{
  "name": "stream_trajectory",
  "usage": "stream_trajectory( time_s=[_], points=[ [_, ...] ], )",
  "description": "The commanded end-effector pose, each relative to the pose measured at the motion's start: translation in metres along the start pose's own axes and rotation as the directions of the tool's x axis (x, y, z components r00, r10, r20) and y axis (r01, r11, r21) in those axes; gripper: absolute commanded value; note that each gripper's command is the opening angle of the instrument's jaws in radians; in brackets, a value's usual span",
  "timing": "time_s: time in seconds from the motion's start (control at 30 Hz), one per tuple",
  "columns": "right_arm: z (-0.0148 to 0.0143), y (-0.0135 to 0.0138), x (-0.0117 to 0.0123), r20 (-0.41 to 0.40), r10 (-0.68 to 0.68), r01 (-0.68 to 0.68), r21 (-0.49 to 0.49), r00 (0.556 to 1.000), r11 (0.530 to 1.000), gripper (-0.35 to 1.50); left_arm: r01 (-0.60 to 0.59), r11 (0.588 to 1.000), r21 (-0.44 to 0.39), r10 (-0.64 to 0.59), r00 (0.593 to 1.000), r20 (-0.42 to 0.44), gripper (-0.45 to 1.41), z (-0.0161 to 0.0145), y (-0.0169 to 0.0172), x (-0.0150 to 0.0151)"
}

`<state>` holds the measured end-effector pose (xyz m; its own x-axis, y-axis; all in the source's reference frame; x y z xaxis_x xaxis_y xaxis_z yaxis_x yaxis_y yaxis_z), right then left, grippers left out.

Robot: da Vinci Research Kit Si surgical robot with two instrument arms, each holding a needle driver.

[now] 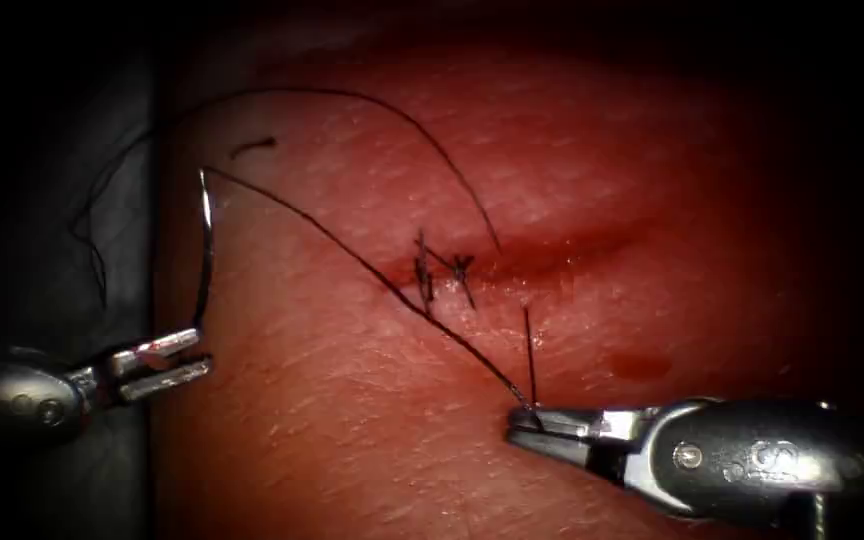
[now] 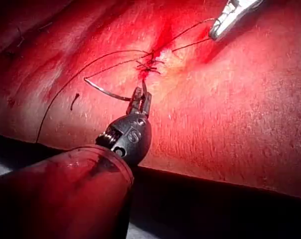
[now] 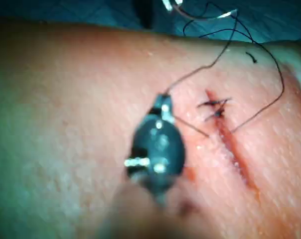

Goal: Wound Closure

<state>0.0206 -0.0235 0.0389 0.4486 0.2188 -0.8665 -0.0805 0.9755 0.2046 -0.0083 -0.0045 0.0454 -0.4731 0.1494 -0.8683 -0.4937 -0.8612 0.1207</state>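
The left hand (image 1: 164,366) sits off the tissue's (image 1: 332,430) left edge and grasps the needle (image 1: 206,245) at one end of its curve; the needle stands clear of the tissue, arching up to where the thread (image 1: 352,255) leaves it. That thread slants right and nearer, crosses the stitch (image 1: 424,280) at the left end of the cut (image 1: 552,262), and ends in the right hand (image 1: 524,425), which is clenched on it on the near side of the cut, beside a short upright tail (image 1: 529,345). A second, slack loop of thread arcs over the far side and drops back to the stitch, and a small stray thread end (image 1: 252,148) lies far left. Judging from this, the strand between the two hands is nearly straight, so any tensioning is best done gently and in line with the stitch, to avoid tearing the cut's edge or dragging the needle's point across the tissue. The endoscope view gives the whole run of thread and both hands' spacing. The left wrist view shows the left hand (image 2: 140,102) in line with the stitch (image 2: 149,67) beyond it, and the needle (image 2: 106,92) lying flat out to one side. The right wrist view shows the cut (image 3: 230,139) running on unstitched past the knot.
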Motion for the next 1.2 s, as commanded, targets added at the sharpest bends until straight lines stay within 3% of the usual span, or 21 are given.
stream_trajectory(
  time_s=[0.03,0.27,0.37,0.43,0.5,0.8,1.2],
  points=[
    [0.0006,-0.0028,0.0016,-0.046,0.030,-0.028,0.050,0.998,0.998,-0.35,0.001,1.000,-0.001,-0.001,1.000,0.000,-0.45,0.0006,0.0006,-0.0003],
    [0.0010,-0.0062,0.0065,-0.140,0.036,-0.014,0.158,0.990,0.987,-0.35,0.001,1.000,0.002,-0.001,1.000,0.000,-0.45,0.0003,0.0004,-0.0005],
    [0.0016,-0.0055,0.0057,-0.128,0.039,-0.021,0.140,0.991,0.990,0.47,0.001,1.000,0.002,-0.001,1.000,0.000,-0.45,0.0003,0.0004,-0.0005],
    [0.0020,-0.0043,0.0045,-0.120,0.013,0.001,0.118,0.993,0.993,0.89,0.001,1.000,0.002,-0.001,1.000,0.000,-0.45,0.0003,0.0004,-0.0005],
    [0.0024,-0.0025,0.0025,-0.106,-0.007,0.016,0.087,0.994,0.996,1.15,0.001,1.000,0.002,-0.001,1.000,0.000,-0.45,0.0003,0.0004,-0.0006],
    [0.0015,0.0039,-0.0051,-0.048,-0.049,0.048,-0.014,0.998,0.999,1.20,0.006,1.000,0.004,-0.006,1.000,0.000,-0.45,0.0003,0.0000,-0.0011],
    [0.0013,0.0067,-0.0101,-0.036,-0.102,0.101,-0.037,0.994,0.994,1.28,0.022,0.999,0.036,-0.021,1.000,-0.006,-0.45,-0.0021,-0.0025,-0.0025]
  ],
)
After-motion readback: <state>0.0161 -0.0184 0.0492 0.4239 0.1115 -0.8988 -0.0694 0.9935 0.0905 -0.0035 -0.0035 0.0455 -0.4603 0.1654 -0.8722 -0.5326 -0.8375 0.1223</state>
